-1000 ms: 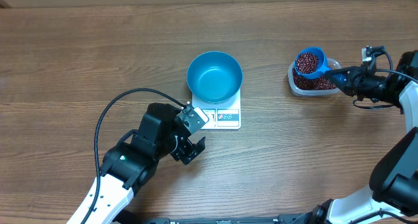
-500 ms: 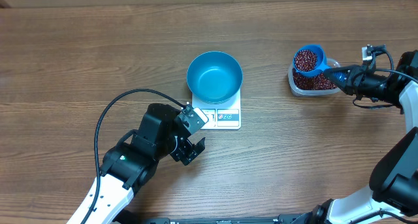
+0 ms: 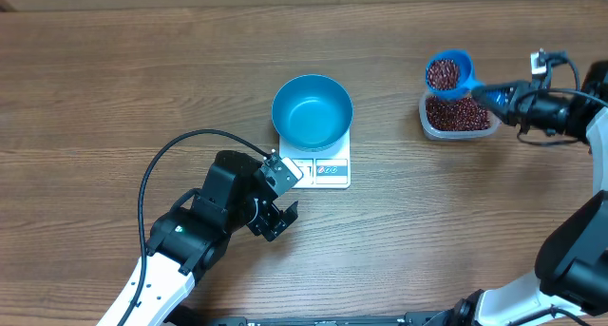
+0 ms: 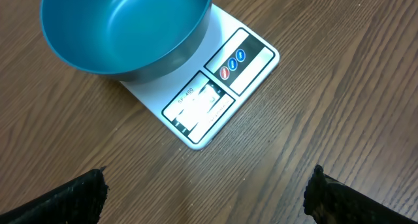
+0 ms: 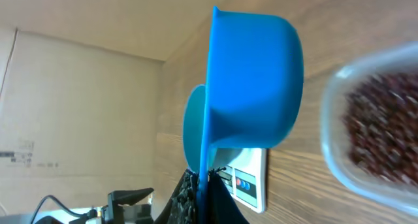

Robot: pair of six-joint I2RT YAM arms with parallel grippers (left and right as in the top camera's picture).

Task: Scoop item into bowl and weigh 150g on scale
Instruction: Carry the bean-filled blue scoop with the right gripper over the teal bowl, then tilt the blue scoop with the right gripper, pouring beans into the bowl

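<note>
The light blue bowl (image 3: pixel 312 111) (image 4: pixel 124 28) stands empty on the white scale (image 3: pixel 325 170) (image 4: pixel 222 87) at the table's middle. At the right, my right gripper (image 3: pixel 503 100) (image 5: pixel 204 185) is shut on the handle of a small blue scoop (image 3: pixel 446 74) (image 5: pixel 255 87). The scoop is heaped with red-brown beans (image 3: pixel 443 75) and hangs over the far left corner of a clear tub (image 3: pixel 484 126) (image 5: pixel 366 178), which holds more beans (image 3: pixel 458 113). My left gripper (image 3: pixel 280 217) (image 4: pixel 206 198) stands open over bare wood, just in front of the scale.
The left arm's black cable (image 3: pixel 166 160) loops over the table left of the scale. A cardboard wall (image 5: pixel 72 106) shows beyond the table in the right wrist view. Bare wood lies between the scale and the tub.
The right gripper has lifted the loaded scoop up out of the tub and carried it slightly toward the far edge. The left arm, bowl and scale have not moved.
</note>
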